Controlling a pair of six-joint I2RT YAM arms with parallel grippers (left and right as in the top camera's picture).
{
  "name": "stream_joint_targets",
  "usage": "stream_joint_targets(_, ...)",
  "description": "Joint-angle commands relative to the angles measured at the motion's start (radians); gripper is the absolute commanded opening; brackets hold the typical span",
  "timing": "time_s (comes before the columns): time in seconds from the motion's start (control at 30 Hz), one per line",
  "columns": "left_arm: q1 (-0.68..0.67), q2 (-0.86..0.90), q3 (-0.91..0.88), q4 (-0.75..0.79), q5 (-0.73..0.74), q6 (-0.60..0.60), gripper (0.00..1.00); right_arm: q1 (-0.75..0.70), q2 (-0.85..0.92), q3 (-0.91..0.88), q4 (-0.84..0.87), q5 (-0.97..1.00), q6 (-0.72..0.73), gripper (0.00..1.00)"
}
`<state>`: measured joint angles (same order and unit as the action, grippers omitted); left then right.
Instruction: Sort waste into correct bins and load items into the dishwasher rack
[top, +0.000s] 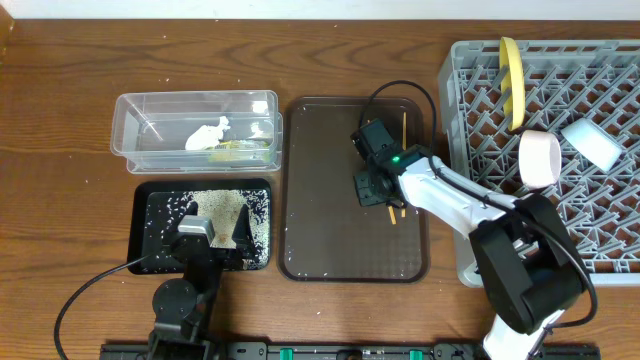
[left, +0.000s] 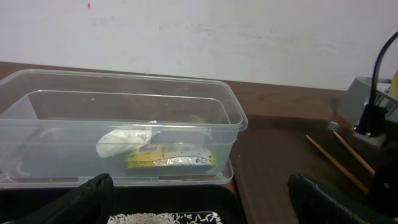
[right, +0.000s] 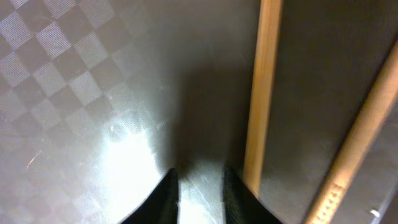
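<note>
My right gripper (top: 372, 190) is low over the dark brown serving tray (top: 330, 240). In the right wrist view its jaws (right: 198, 180) are open only narrowly, with nothing between them. One wooden chopstick (right: 261, 93) lies just outside the right finger and a second chopstick (right: 360, 137) lies further right. My left gripper (top: 200, 232) is wide open and empty (left: 200, 186) above the black tray (top: 145, 225) of rice scraps (top: 225, 210). The clear tub (top: 130, 120) holds the white tissue (left: 124, 142) and the green-yellow wrapper (left: 171, 157). The grey rack (top: 480, 90) holds the yellow plate (top: 513, 80), the white-pink bowl (top: 540, 158) and the light-blue bowl (top: 592, 143).
The rack's wall stands right beside the serving tray's right edge. The right arm's black cable (top: 395, 90) loops over the tray's far end. The wooden table (top: 60, 120) runs along the left and front.
</note>
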<state>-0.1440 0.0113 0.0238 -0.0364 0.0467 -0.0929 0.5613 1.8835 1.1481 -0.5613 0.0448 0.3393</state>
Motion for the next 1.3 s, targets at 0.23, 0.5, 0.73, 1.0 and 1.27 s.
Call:
stream_joint_targets(0.23,0.005,-0.007,-0.020,-0.029,-0.005,0.003,0.91,-0.014,-0.085,-0.018,0.000,0.116,-0.033,0.35)
stream_joint_targets(0.5,0.005,-0.007,-0.020,-0.030,-0.005,0.003,0.92,-0.014,0.034,-0.040,0.000,0.099,-0.011,0.20)
stream_joint_targets(0.73,0.005,-0.007,-0.020,-0.029,-0.005,0.003,0.92,-0.016,-0.069,-0.034,-0.002,0.053,0.006,0.01)
stream_joint_targets(1.0,0.005,-0.007,-0.020,-0.029,-0.005,0.003,0.92,-0.099,-0.362,-0.034,-0.034,0.223,0.064,0.01)
stream_joint_targets(1.27,0.005,-0.007,-0.020,-0.029,-0.005,0.003,0.92,-0.291,-0.423,-0.040,-0.084,0.314,-0.059,0.01)
